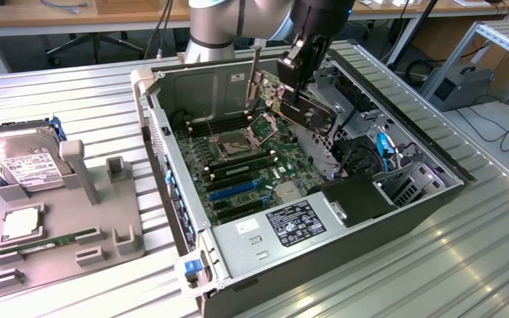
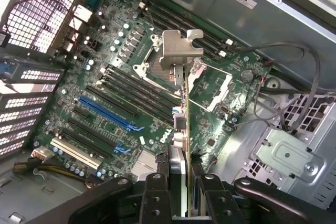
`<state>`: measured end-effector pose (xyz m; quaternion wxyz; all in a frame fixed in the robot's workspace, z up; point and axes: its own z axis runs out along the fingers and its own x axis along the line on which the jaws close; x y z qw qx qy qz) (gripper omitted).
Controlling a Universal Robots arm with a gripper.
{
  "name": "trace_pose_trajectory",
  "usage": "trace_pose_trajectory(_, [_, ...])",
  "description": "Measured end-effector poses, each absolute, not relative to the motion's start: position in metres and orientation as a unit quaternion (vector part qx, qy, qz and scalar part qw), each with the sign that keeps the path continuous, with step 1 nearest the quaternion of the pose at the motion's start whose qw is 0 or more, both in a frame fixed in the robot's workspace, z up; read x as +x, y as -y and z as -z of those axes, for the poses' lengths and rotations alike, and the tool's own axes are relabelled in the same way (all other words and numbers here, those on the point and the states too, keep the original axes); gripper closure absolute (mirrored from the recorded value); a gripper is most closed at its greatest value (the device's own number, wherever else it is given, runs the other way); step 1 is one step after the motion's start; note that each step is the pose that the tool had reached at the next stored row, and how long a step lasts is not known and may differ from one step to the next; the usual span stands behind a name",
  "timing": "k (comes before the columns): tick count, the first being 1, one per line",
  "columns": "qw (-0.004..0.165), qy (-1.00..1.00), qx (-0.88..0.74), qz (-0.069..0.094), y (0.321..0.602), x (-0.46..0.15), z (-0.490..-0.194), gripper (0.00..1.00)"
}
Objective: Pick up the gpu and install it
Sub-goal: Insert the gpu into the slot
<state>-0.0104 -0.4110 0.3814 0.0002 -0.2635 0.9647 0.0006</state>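
The gpu (image 1: 309,109) is a dark flat card with a pale metal end bracket (image 1: 256,71). It hangs tilted over the motherboard (image 1: 246,169) inside the open computer case (image 1: 175,199). My gripper (image 1: 296,78) is shut on the card's upper edge. The wrist view has the gpu (image 2: 187,124) edge-on between my two black fingers (image 2: 157,192), with its bracket (image 2: 181,51) pointing away over the CPU socket (image 2: 157,61). The card is above the board, not seated in any slot. The blue expansion slot (image 2: 105,111) lies to one side of the card.
A grey holder (image 1: 60,232) on the exterior view's left carries a silver hard drive (image 1: 24,162), a green RAM stick (image 1: 47,242) and a CPU (image 1: 20,222). Case walls, drive cages (image 1: 396,179), cables (image 2: 294,77) and the power supply (image 1: 294,222) crowd the board.
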Motion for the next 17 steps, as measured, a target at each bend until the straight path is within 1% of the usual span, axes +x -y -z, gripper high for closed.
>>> trace_pose_trajectory(17, [0.000,-0.951,-0.309,-0.001,0.4110,-0.0104,-0.3814,0.73])
